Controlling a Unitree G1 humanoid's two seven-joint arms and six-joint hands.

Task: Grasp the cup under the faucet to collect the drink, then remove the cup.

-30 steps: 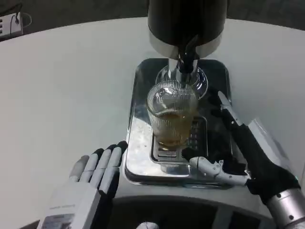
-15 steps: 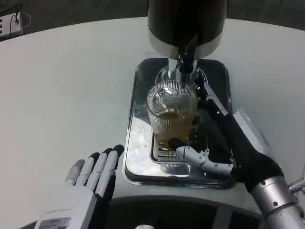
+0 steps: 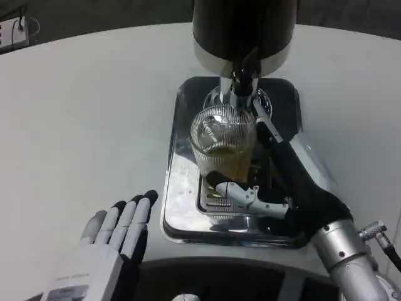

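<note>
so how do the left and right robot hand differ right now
The left robot hand hovers above the white table with its fingers straight and together, holding nothing. The right robot hand reaches over the metal tray with its fingers spread around the cup; a firm grip cannot be confirmed. Both have white and black fingers.

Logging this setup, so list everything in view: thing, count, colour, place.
table: one, white, under everything.
tray: one, shiny silver, centre of table.
dispenser: one, black with a silver band, at the tray's far end.
faucet: one, dark and silver, above the cup.
cup: one, clear ribbed glass part full of amber drink, on the tray under the faucet.
power strip: one, white, far left edge.
left hand: one, white and black, above the table left of the tray.
right hand: one, fingers around the cup; contact unclear.
</note>
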